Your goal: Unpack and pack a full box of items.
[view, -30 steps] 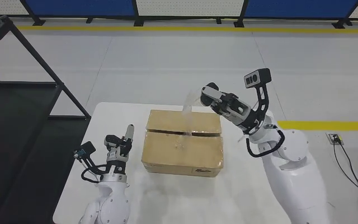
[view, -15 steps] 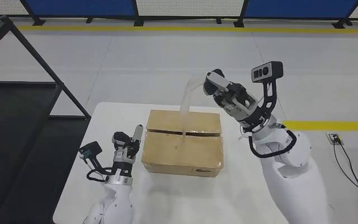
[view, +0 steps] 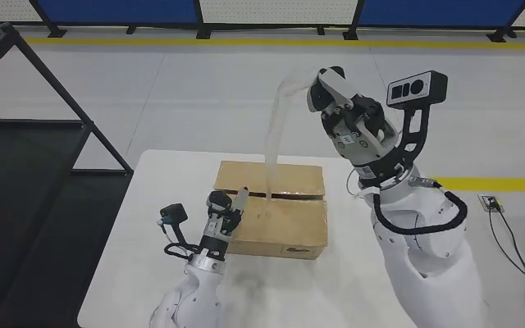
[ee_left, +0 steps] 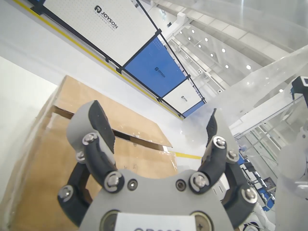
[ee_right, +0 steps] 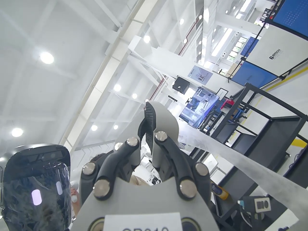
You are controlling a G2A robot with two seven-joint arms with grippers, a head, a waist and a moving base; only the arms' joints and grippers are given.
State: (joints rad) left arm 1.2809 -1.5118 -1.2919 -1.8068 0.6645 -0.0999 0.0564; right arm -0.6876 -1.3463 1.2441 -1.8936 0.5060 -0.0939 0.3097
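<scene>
1. While the top view looks down on the white table [view: 139,246], a brown cardboard box [view: 271,217] sits about mid-table. Both top flaps are down with a seam running across, and the contents are hidden.
2. Top view, tape: a clear strip of tape [view: 273,139] rises from the seam near its middle. It runs up to the right gripper [view: 316,86], which is raised high beyond the box's far edge and pinches the strip's upper end.
3. Top view, other arm: the left gripper [view: 231,202] sits low at the box's left edge, about level with the seam. Its fingers are spread wide with nothing between them. Contact with the cardboard: cannot tell.
4. Top view, surroundings: a black metal frame [view: 49,123] stands off the table's left side. A yellow floor line [view: 246,41] and blue and white panels [view: 115,10] lie beyond.
5. Left wrist view: the left gripper [ee_left: 156,121] is wide apart and empty. The box [ee_left: 48,145] lies under and beyond it, its flap seam a dark slit. The tape [ee_left: 264,85] shows as a cloudy band rising past one finger.
6. Right wrist view: the right gripper [ee_right: 147,111] points at the ceiling with its fingers pressed together on the tape [ee_right: 240,159], which trails off as a pale strip. The frame [ee_right: 276,133] and a lit screen [ee_right: 199,106] stand behind.
</scene>
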